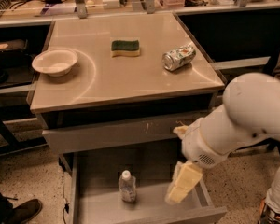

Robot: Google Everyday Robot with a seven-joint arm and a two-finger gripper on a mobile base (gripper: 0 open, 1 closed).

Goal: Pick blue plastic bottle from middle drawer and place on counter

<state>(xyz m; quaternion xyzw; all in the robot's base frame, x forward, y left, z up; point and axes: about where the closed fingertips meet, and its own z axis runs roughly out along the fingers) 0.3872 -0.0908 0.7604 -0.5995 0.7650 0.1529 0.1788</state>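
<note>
The blue plastic bottle (127, 186), translucent with a white cap, stands upright on the floor of the open middle drawer (88, 204). The gripper (182, 185), with pale yellow fingers, hangs from the white arm over the drawer's right side, to the right of the bottle and apart from it. It holds nothing. The beige counter (126, 73) lies above the drawer.
On the counter sit a white bowl (55, 62) at the left, a green-and-yellow sponge (125, 47) in the middle and a crushed green-and-white can (178, 57) at the right. The shut drawer front (112, 133) with pale scratches is above the open drawer. A shoe (18, 211) is at bottom left.
</note>
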